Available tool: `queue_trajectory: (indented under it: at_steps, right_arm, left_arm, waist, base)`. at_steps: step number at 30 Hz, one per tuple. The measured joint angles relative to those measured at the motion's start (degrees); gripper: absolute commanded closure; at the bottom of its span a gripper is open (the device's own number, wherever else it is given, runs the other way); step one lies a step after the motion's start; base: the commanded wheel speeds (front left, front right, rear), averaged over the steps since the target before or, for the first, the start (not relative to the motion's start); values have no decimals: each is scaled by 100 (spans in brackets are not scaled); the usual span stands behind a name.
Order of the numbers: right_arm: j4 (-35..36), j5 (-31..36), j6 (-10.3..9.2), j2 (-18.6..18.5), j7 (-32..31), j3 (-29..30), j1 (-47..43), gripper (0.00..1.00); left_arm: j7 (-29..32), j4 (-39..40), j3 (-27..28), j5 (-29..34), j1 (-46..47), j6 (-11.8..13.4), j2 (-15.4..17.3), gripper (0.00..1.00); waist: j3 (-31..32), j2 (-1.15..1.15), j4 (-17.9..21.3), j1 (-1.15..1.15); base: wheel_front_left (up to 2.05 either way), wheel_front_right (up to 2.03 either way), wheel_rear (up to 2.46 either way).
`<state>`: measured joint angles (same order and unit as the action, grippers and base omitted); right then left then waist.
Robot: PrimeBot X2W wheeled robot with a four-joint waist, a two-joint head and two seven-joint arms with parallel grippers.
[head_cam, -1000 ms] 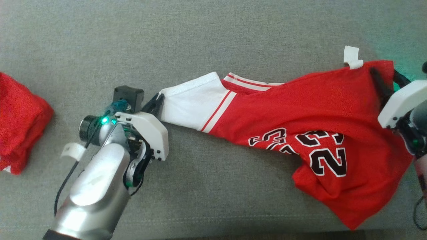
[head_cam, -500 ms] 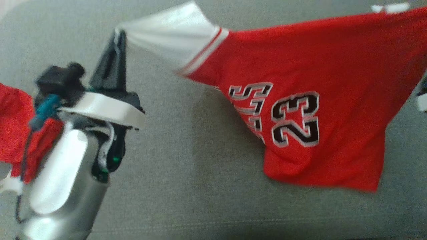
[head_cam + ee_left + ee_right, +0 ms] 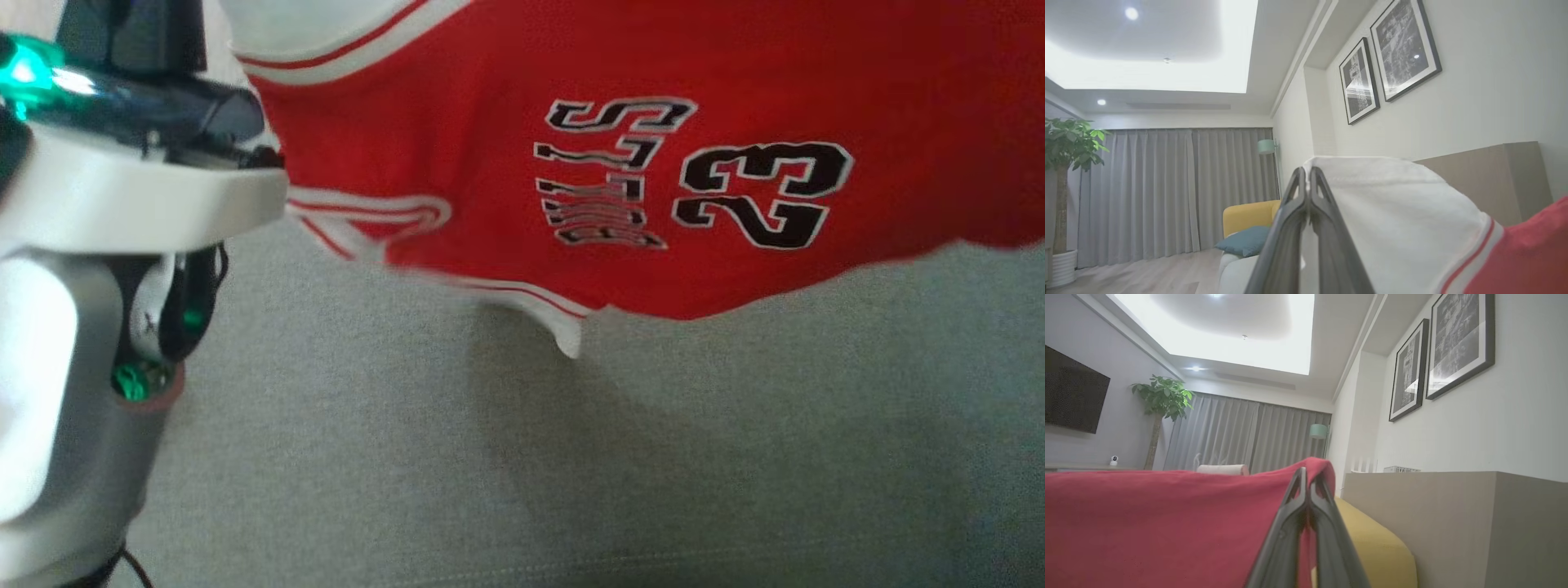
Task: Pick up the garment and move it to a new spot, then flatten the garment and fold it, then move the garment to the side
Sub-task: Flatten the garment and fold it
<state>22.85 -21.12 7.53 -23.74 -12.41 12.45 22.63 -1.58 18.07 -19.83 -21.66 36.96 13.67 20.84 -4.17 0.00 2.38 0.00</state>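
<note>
Both ends of the garment (image 3: 490,73) are pinched — white sleeve (image 3: 1392,212) in the left tool (image 3: 1306,170), red edge (image 3: 1326,470) in the right tool (image 3: 1306,470) — so it hangs stretched between them, above grey upholstery (image 3: 571,457).

Garment (image 3: 571,65): red jersey with a white sleeve (image 3: 1392,212), red-and-white trim and a black, white-edged "23" (image 3: 763,192). It is lifted and stretched sideways, with its lower edge hanging over the grey upholstery (image 3: 571,457).
</note>
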Motion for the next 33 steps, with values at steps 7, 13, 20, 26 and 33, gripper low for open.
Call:
queue_trajectory:
  at_steps: [7,13,20,26,33]
  right_arm:
    - [-359,-298,0,7,-171,33,452,100]
    - [-1562,-661,0,12,-47,-412,1000,100]
    - [-3632,-924,0,294,630,-1394,2570,100]
    - [-5464,-1212,0,837,1624,-2182,3866,100]
    - [-6751,-1529,0,1070,2374,-2826,4735,100]
  left_arm:
    - [166,-466,-172,37,433,-85,-30,100]
    - [30,-1812,-246,-178,1006,-366,-375,100]
    - [-728,-4286,-255,-339,2170,-793,-826,100]
    - [-1254,-5981,46,-318,3215,-913,-1001,100]
    - [-1315,-6403,399,-136,3977,-969,-1180,100]
  waist:
    - [47,0,79,0]
    - [-170,0,119,0]
    - [-416,0,241,0]
    - [-403,0,444,0]
    - [-613,0,472,0]
  base:
    - [0,0,0]
    - [0,0,0]
    - [0,0,0]
    - [0,0,0]
    - [0,0,0]
